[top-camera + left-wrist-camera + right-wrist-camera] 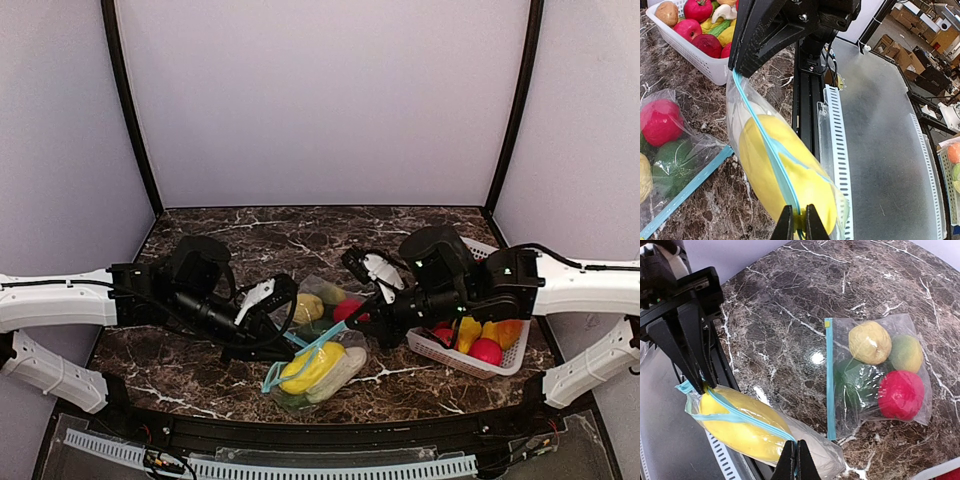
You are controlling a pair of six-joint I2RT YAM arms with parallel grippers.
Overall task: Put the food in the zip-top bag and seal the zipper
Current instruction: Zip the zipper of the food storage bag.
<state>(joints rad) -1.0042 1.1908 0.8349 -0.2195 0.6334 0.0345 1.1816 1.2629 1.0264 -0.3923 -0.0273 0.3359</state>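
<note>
The left fingers [786, 227] pinched one end of the blue zipper strip [760, 132] and the right fingers [787, 465] the other, apparently stretching the clear zip-top plastic bag [742, 107] straight for sealing. The yellow oblong toy food [790, 175] sat inside, at six o'clock on the dark marble desk [200, 240].

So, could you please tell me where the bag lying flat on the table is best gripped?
Probably by its blue zipper strip, near the middle. That edge of the flat bag lies thin and free of the lumpy food, so a pincer could close across it. Come in low from the zipper side, over the bare marble table, not across the bulges.
</note>
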